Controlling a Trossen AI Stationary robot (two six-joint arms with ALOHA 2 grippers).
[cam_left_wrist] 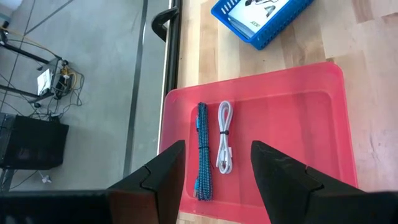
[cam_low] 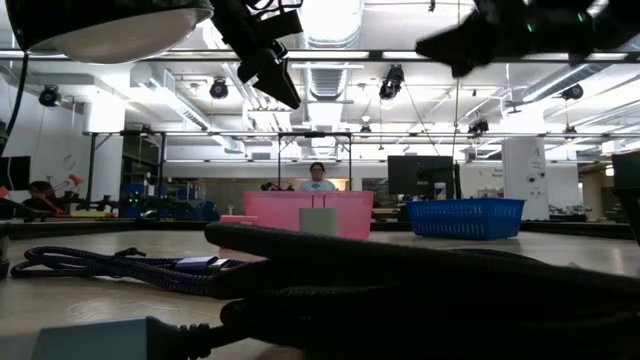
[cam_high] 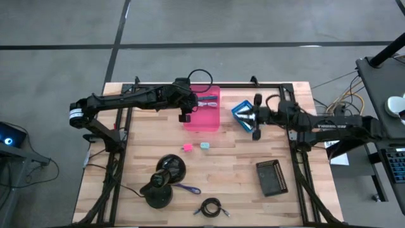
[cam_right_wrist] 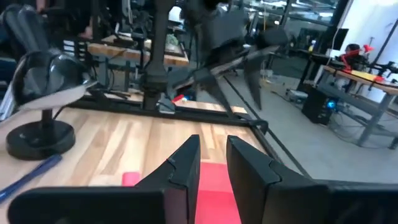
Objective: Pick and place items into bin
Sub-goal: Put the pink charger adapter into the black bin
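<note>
A pale wooden desk (cam_high: 240, 190) is sitting on grey floor; left fingers (cam_left_wrist: 158, 180) are hanging apart over the glossy pink bin (cam_left_wrist: 298, 106), right fingers (cam_right_wrist: 249, 165) narrowly apart, empty.

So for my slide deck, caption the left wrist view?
Open left gripper above the pink bin holding blue cable and white cable.

The table (cam_high: 234, 190) is pale wood, planked and matt. The pink bin (cam_left_wrist: 292, 124) is smooth plastic with a slight sheen. In it lie a blue braided cloth-covered cable (cam_left_wrist: 202, 152) and a smooth white cable (cam_left_wrist: 224, 137). The blue basket (cam_left_wrist: 261, 22) is plastic mesh.
</note>
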